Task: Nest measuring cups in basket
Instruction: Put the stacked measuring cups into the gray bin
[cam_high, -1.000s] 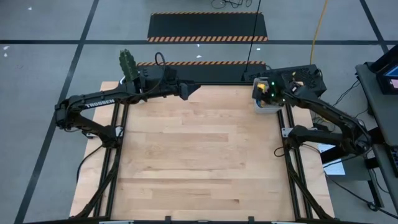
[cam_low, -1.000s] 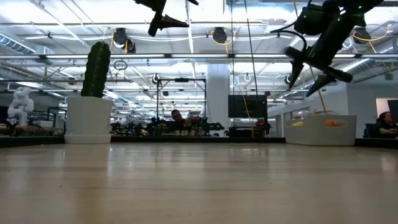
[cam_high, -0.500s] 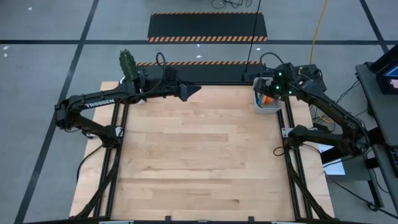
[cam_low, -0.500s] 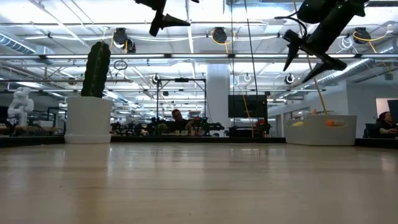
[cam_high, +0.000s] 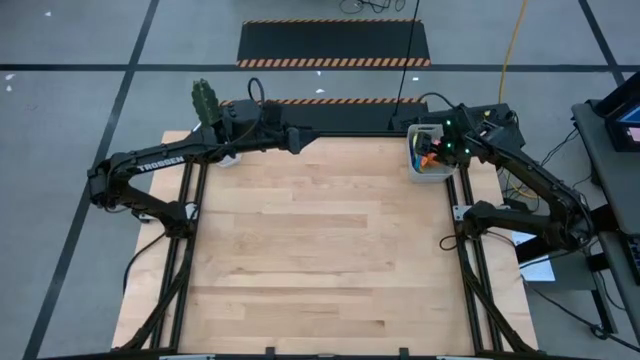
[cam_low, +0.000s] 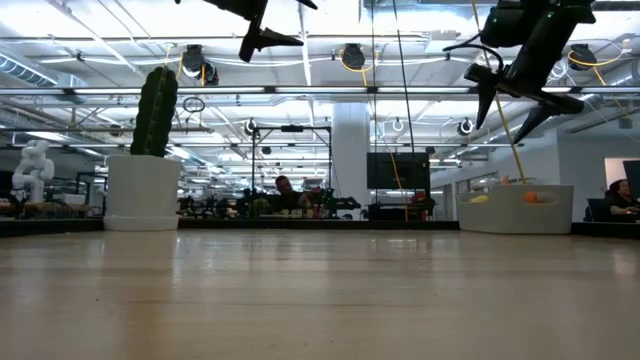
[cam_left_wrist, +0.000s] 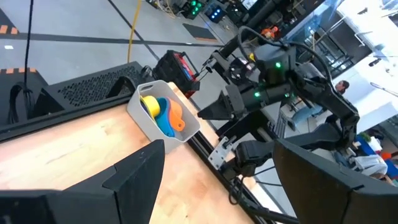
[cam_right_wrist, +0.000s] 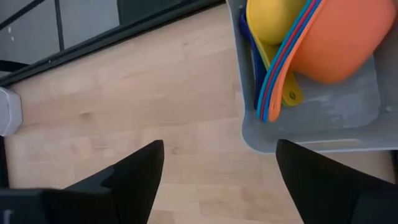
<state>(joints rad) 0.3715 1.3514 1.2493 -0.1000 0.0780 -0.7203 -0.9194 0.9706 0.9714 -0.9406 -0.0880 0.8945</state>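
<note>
"TROSSEN" — white lettering on the left arm (cam_high: 160, 166).

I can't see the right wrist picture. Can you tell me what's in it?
A grey basket sits on the wooden table with cups stacked inside it, an orange cup and a yellow cup easiest to see. The right gripper hangs above the table beside the basket, its two dark fingers open and holding nothing.

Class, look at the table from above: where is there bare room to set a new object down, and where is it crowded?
Bare wood runs from the cactus pot corner to the near edge of the table. It is crowded at the far right corner: the basket holds nested measuring cups, with the open right gripper above.
</note>
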